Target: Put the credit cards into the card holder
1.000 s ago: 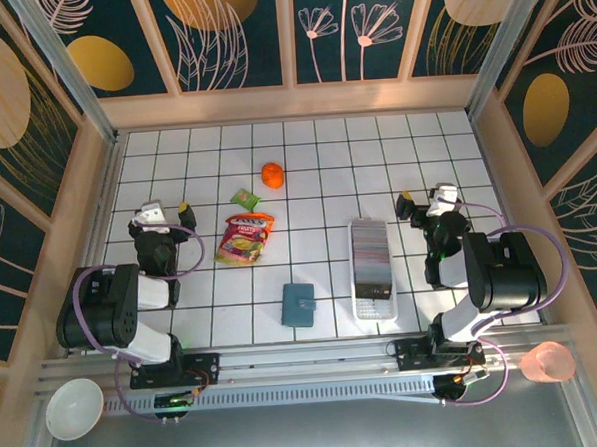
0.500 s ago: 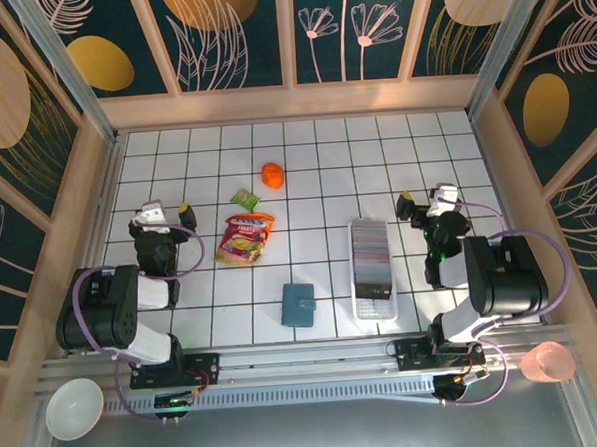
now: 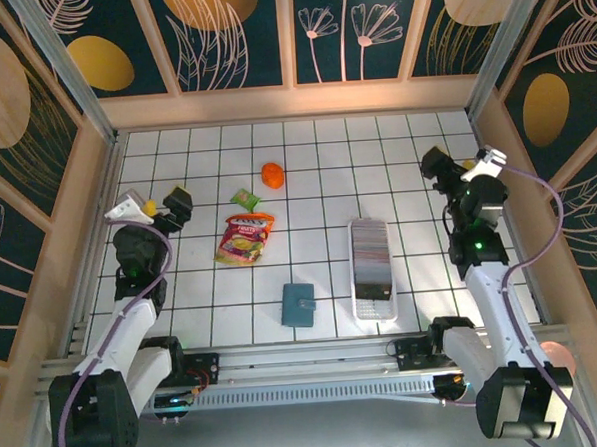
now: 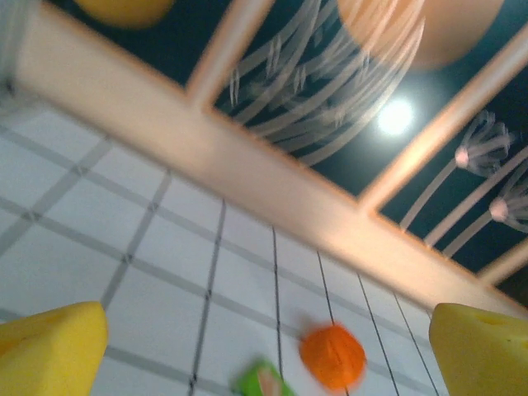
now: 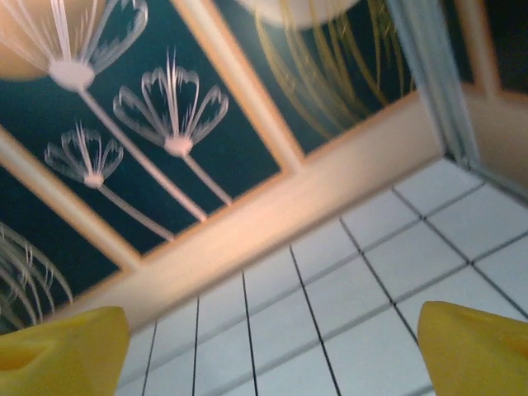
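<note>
Both arms have swung up and outward; left gripper [image 3: 162,204] and right gripper [image 3: 461,167] gape, empty.
White tray [image 3: 375,305] right of centre, card holder [image 3: 299,305] near it, seemingly shut; credit cards [image 3: 370,252] packed in the tray look stiff, slick: pinch opposite edges.

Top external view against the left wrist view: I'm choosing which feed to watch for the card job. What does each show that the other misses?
Top external adds the teal card holder, the credit cards in their white tray, and the snack pouch. Left wrist adds a close look at the open left end effector and its yellow fingers. Both share the orange object, the green packet and the tiled table.
</note>
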Controlling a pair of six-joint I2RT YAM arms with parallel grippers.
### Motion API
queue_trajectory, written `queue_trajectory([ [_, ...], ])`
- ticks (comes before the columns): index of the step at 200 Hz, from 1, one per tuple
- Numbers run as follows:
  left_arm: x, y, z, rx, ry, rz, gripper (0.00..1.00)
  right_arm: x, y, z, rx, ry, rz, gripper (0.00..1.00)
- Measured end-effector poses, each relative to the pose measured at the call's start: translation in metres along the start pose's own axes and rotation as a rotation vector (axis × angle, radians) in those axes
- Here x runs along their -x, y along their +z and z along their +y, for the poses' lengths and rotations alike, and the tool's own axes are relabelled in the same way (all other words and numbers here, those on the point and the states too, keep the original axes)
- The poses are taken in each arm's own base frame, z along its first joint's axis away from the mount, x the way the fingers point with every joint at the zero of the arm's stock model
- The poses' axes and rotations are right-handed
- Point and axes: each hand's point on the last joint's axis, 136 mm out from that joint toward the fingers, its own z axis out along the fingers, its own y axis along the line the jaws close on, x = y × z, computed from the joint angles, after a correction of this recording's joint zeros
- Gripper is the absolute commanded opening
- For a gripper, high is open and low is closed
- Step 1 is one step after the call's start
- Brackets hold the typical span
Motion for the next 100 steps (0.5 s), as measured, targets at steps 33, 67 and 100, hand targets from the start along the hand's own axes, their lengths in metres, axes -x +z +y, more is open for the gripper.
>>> queue_trajectory([
  [33, -0.056, -0.001, -0.013, -0.045, -0.091, 0.298, 0.96, -0.059, -0.016, 0.051, 0.100, 0.033, 0.295, 0.68],
  [67, -0.094, -0.023, -0.059, -0.143, -0.100, 0.500, 0.94, -0.146, -0.072, 0.141, 0.320, -0.024, 0.596, 0.40],
  [100, -0.147, -0.062, -0.107, -0.249, -0.109, 0.692, 0.92, -0.239, -0.115, 0.171, 0.335, -0.119, 0.845, 0.13],
])
